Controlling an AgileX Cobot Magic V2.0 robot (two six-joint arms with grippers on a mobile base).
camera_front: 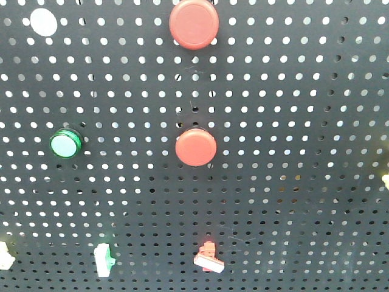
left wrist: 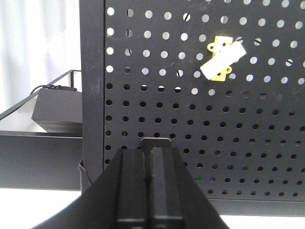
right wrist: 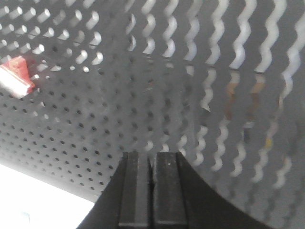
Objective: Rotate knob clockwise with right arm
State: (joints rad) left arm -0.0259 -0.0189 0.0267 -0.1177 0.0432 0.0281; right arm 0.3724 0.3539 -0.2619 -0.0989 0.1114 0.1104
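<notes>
A black pegboard (camera_front: 292, 121) fills the front view. Low on it sit a white lever knob on a red base (camera_front: 208, 258) and one on a green base (camera_front: 103, 259). The red-based knob also shows at the left edge of the right wrist view (right wrist: 14, 76). My right gripper (right wrist: 152, 155) is shut and empty, close to the board, well right of and below that knob. My left gripper (left wrist: 148, 149) is shut and empty, near the board's lower left corner. A white knob on a yellow base (left wrist: 221, 59) is up and to its right. Neither gripper shows in the front view.
The board also carries two red round buttons (camera_front: 194, 23) (camera_front: 196, 147), a green round button (camera_front: 65, 144) and a white disc (camera_front: 44, 22). A black box with a cable (left wrist: 57, 107) sits on a tray left of the board. The right wrist view is smeared.
</notes>
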